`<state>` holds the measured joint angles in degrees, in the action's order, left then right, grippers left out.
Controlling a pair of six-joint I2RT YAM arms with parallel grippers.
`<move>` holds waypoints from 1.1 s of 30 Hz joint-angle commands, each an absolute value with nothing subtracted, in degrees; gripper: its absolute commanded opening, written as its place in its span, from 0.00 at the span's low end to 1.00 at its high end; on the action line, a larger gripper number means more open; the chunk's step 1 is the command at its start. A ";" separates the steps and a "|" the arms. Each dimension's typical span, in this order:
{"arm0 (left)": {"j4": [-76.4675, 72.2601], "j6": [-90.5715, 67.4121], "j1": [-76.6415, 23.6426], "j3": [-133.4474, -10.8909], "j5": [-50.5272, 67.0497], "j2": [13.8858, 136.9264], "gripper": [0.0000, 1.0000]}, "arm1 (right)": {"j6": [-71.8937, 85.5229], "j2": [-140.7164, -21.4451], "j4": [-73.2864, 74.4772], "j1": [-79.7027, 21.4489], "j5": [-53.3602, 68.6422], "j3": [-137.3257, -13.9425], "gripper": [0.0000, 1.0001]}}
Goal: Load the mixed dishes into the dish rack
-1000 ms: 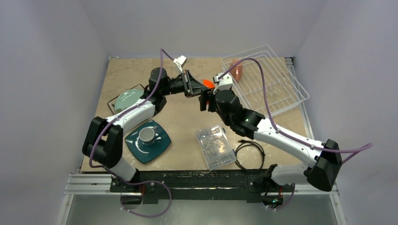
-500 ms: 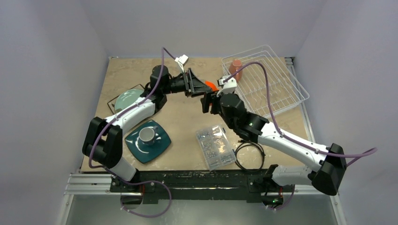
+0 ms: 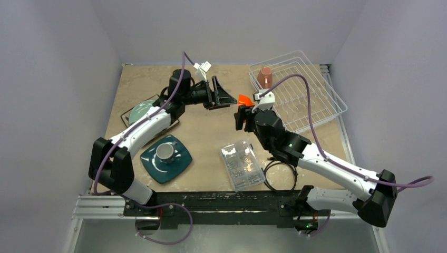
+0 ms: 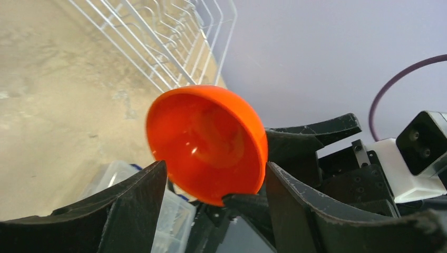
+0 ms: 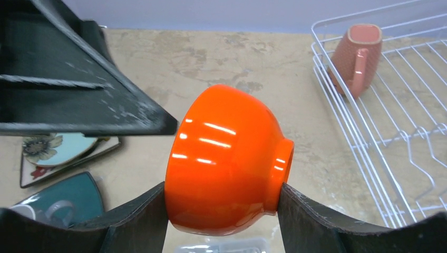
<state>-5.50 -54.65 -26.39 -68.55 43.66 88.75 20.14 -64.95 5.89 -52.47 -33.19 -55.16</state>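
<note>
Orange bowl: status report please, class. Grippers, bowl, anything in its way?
Left gripper open, holding nothing. Right gripper shut on orange bowl, held on its side, just short of dish rack. Pink cup sits in rack's far left corner.

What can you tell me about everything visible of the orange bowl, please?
The orange bowl is glossy, smooth and round, plastic-looking, with a small foot ring, and empty. It lies on its side in the air above the table, beside the dish rack, clamped by the right gripper: one finger on its rim, the other on its foot.
</note>
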 commanded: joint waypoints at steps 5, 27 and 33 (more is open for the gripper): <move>9.57 -40.01 -26.36 -71.82 29.97 78.71 0.68 | 22.31 -59.08 10.13 -51.81 -39.34 -52.18 0.00; 18.42 -26.32 -33.22 -73.91 16.72 71.75 0.68 | 9.86 -86.84 13.30 -18.06 -37.57 -80.62 0.00; 18.17 -26.74 -33.27 -74.02 17.64 72.43 0.68 | 6.76 -101.24 13.63 -13.67 -38.25 -93.61 0.00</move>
<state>19.03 -27.83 -33.17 -71.20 17.67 73.36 10.17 -95.59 14.68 -15.86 -36.53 -84.82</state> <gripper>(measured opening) 0.680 0.652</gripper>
